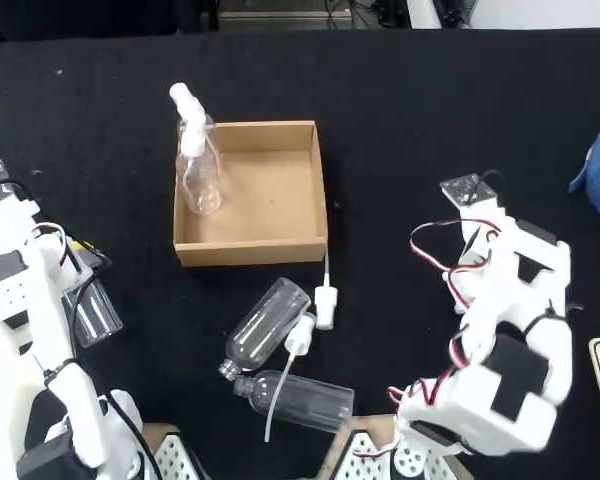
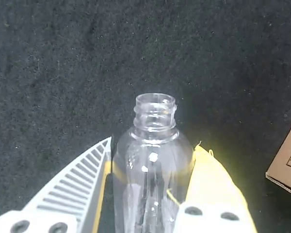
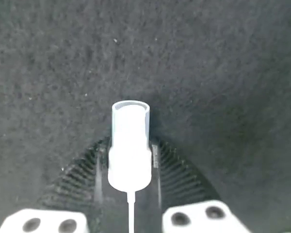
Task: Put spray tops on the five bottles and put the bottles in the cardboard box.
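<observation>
A bottle [image 2: 153,165] of clear plastic is held between the fingers of the left gripper [image 2: 153,144], which are closed against its two sides; its threaded neck is bare and open, and it is seen above the black table [image 2: 63,58]. In the high view this bottle [image 1: 92,310] is found at the left arm [image 1: 25,330], well apart from the cardboard box [image 1: 250,250]. A white spray top [image 3: 130,126] is clamped in the right gripper [image 3: 130,144], with its thin tube pointed back between the fingers. The box is open at the top, and one bottle [image 1: 200,175] fitted with a white spray top is laid in it along the left wall, the spray head stuck out over the far left corner. Just in front of the box, two clear bottles are laid on the table, one [image 1: 267,322] set slantwise and the other [image 1: 298,398] nearer the arms, touching at their necks; both necks appear uncapped. Two loose spray tops are seen beside them, one [image 1: 325,300] near the box's front wall and one [image 1: 298,338] resting against the slanted bottle, its tube crossed over the nearer one.
</observation>
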